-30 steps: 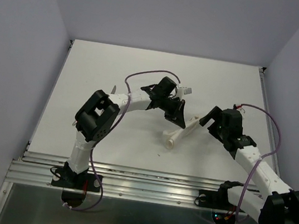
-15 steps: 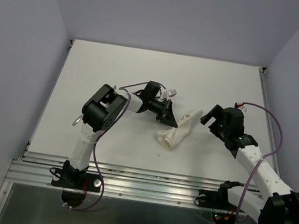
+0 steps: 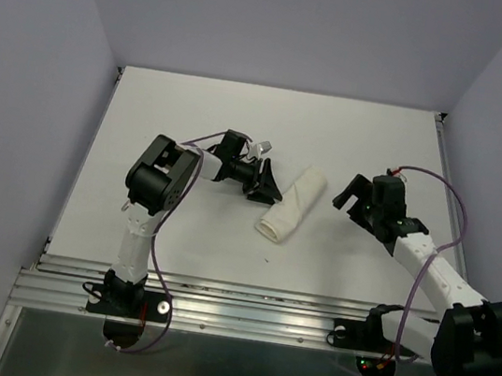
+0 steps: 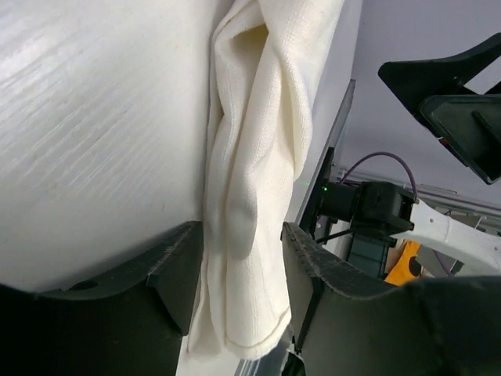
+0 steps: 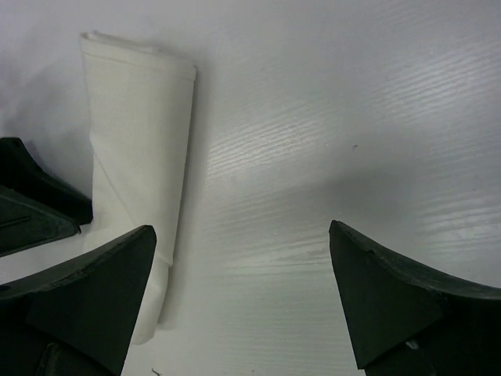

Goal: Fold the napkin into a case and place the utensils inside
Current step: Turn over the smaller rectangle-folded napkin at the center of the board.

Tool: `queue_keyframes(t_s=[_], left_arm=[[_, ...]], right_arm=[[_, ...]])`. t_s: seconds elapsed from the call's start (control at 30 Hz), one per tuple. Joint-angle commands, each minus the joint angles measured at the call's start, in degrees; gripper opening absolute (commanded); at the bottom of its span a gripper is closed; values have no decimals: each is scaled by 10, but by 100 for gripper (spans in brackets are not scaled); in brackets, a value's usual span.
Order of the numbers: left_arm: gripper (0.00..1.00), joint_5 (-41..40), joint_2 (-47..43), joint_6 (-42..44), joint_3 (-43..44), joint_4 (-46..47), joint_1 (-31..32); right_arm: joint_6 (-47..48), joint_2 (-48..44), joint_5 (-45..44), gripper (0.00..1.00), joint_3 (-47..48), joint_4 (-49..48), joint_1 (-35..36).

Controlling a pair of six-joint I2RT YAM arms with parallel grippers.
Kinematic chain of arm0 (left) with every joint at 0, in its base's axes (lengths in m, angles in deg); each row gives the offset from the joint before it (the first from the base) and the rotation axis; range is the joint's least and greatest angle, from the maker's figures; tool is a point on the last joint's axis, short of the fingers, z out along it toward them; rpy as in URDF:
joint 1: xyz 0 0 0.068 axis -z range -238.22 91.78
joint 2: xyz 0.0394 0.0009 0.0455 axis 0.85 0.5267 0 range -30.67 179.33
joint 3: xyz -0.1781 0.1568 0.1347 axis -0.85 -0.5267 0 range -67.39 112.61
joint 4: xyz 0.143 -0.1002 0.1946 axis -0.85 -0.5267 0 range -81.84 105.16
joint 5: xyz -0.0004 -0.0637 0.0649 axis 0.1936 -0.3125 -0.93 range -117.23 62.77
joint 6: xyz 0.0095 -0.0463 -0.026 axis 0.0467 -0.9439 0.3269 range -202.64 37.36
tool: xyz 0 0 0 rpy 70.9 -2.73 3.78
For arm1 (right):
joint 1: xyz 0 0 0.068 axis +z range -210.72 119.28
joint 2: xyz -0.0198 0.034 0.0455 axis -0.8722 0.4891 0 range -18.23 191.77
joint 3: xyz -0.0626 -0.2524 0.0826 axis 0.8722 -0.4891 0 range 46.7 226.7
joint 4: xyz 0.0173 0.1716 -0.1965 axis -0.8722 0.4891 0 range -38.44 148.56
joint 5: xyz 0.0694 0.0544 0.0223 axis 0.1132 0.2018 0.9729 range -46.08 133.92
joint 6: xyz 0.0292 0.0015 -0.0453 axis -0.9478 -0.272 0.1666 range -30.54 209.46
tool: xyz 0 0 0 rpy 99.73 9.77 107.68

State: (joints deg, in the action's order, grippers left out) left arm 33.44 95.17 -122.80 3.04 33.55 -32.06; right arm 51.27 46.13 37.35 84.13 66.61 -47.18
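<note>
One narrow white cloth napkin [image 3: 290, 208], rolled and folded into a long bundle, lies flat on the white tabletop [image 3: 196, 114] between the two arms. In the overhead view it slants from upper right to lower left. A second ago it hung off the surface, pinched in the black two-finger left gripper [image 3: 268, 184]; it has since been set down and let go. The left wrist view shows that gripper's fingers [image 4: 168, 270] now parted on either side of one end of the bundle. The cloth lies loose in the gap rather than squeezed. The black two-finger right gripper [image 3: 346, 195] stands near the bundle's right side, its fingers [image 5: 86, 290] spread wide and holding nothing. It has shifted only slightly.

Assessment: the bundle is twisted along its length, and it cannot be told whether it forms a usable case with an open pocket. No silver utensils are visible in any view, so it cannot be confirmed whether they are wrapped inside. The release suggests the folding step is being concluded.
</note>
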Motion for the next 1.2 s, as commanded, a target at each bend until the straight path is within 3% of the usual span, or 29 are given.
queue_keyframes(t_s=[0.0, 0.03, 0.07, 0.17, 0.2, 0.27, 0.3, 0.33, 0.37, 0.4, 0.7, 0.97, 1.17], left_arm=[[58, -71, -66, 110, 39, -142, -10], [58, -86, -73, 121, 44, -162, -14], [58, -119, -93, 142, 54, -192, -17], [57, -212, -137, 174, 72, -251, -22], [56, -227, -148, 174, 70, -269, -22], [47, -244, -185, 171, 46, -267, -21], [29, -251, -197, 164, 36, -261, -19], [21, -255, -209, 161, 25, -260, -11], [14, -264, -227, 159, 6, -260, -7], [0, -266, -235, 155, -3, -260, -1], [0, -224, -254, 131, -71, -203, 86], [0, -242, -205, 155, -107, -206, 88], [0, -260, -158, 165, -94, -210, 81]], right_arm=[[70, 51, 76, 94, 56, -20, -3], [76, 61, 92, 90, 63, -20, -3], [81, 70, 117, 78, 68, -33, -3], [94, 109, 165, 55, 98, -50, 3], [95, 119, 173, 37, 108, -53, 3], [90, 154, 176, 23, 134, -67, 24], [88, 167, 176, 14, 142, -73, 24], [82, 180, 178, 11, 149, -78, 32], [81, 209, 180, 10, 169, -81, 32], [82, 223, 183, 9, 178, -82, 38], [97, 338, 190, 8, 270, -91, 38], [91, 437, 147, 7, 309, -88, 38], [76, 456, 110, 5, 309, -89, 38]])
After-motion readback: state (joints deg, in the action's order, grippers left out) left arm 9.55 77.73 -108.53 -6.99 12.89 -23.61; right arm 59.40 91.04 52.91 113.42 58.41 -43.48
